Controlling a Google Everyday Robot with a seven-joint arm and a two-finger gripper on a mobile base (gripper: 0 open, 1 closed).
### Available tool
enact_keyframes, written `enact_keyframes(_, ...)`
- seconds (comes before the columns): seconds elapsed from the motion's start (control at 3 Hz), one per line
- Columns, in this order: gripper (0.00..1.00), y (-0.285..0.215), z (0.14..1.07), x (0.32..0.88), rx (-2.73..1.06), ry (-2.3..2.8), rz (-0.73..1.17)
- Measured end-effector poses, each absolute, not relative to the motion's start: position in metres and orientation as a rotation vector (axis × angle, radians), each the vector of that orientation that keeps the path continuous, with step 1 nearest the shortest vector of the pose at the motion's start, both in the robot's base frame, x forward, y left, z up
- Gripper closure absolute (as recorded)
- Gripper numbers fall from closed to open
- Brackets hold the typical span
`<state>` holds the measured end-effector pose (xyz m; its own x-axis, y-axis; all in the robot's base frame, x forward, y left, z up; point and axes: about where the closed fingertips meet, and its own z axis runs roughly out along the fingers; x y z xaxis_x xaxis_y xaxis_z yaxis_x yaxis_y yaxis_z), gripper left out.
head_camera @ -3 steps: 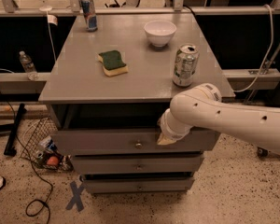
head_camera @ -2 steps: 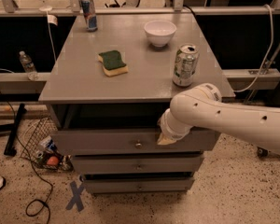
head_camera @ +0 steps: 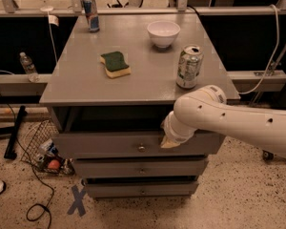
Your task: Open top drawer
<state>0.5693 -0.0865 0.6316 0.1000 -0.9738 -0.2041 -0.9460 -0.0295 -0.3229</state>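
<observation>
the robot's white arm (head_camera: 238,120) reaches in from the right and bends down over the front edge of the grey counter (head_camera: 76,87), so that the tool (head_camera: 170,141), a pale beige tip below the rounded wrist, sits against the upper edge of the wide matte grey top drawer (head_camera: 100,144), just to the right of its small round metal knob (head_camera: 141,148); whether the tool is apart or together cannot be told, since the wrist hides it. the top drawer lies directly under the counter's slab, with a dark open gap between its front panel and the slab, and its front appears to stand a little forward of the two shorter grey lower drawers (head_camera: 109,167) beneath it. on the counter stand a white round bowl (head_camera: 163,33) near the back, a silver and green drink can (head_camera: 188,67) near the right edge just above the arm, a green-topped yellow sponge (head_camera: 115,64) left of centre, and a blue and red can (head_camera: 90,14) at the back left corner. on the speckled floor to the left lie a wire basket (head_camera: 35,142) and a blue tape cross (head_camera: 77,200)
</observation>
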Motion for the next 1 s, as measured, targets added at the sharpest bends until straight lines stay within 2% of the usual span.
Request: enact_keyframes(1.0, 1.00, -0.0866, 0.6317, 0.5691, -2.012, 1.882, -0.102)
